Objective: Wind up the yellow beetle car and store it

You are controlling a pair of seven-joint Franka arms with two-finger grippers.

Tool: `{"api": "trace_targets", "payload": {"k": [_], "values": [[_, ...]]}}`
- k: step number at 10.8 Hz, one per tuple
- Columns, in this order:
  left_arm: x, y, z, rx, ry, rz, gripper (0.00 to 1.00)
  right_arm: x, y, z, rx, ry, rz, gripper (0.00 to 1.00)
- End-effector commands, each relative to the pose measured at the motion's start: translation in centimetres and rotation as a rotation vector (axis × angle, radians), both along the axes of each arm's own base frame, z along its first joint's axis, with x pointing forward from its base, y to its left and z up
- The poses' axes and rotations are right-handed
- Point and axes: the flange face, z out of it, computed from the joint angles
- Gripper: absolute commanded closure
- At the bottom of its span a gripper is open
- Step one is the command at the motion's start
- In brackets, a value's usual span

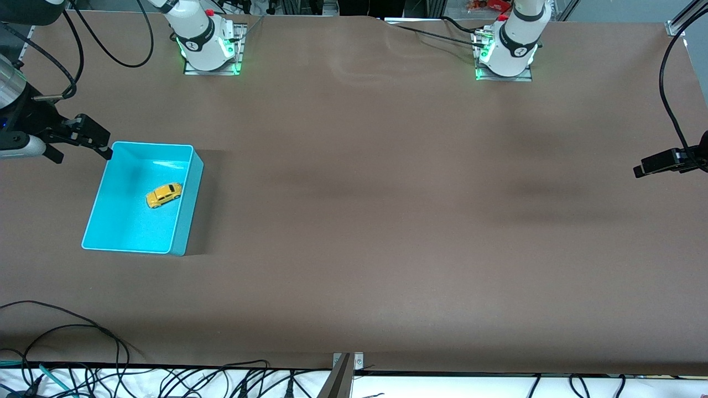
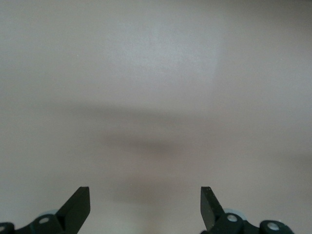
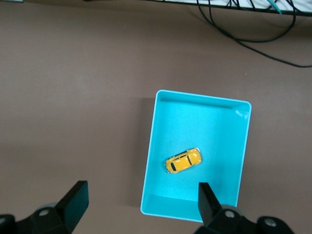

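Front view
Cables (image 1: 83, 354): lie at table (image 1: 387, 249) edge, nearest the cam.
Bin (image 1: 185, 221): turquoise, toward right arm's end.
Yellow beetle car (image 1: 164, 195): sits inside bin, on its wheels, angled.
Right gripper (image 1: 83, 137): up beside bin's corner, released, empty.
Left gripper (image 1: 658, 163): over table's left-arm end, waits.

Left wrist view
Left gripper (image 2: 145, 204): jaws spread, only bare table below.

Right wrist view
Right gripper (image 3: 141, 204): jaws wide, bin rim (image 3: 195, 95) below.
Car (image 3: 183, 161): mid-bin, diagonal.
Tip: rotate wrist to match car's angle, drop straight, pinch its sides, avoid the walls.

Obstacle: I see only the turquoise bin (image 1: 185, 207) walls ringing the yellow beetle car (image 1: 164, 195).
Free room: I can pass anywhere from the bin's 3 o'clock across the brown table (image 1: 387, 221).
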Motion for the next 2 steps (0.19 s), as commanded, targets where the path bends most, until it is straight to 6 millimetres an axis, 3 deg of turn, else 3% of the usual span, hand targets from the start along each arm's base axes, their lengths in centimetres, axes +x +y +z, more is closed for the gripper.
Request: {"api": "trace_targets", "payload": {"k": [1,2], "values": [[-0.52,0.09,0.50,-0.019,-0.013,-0.007,0.00,0.11,-0.08,0.20,-0.017,0.042,-0.022,0.00],[-0.52,0.09,0.50,-0.019,-0.013,-0.007,0.00,0.11,-0.16,0.20,-0.016,0.042,-0.024,0.00]]}}
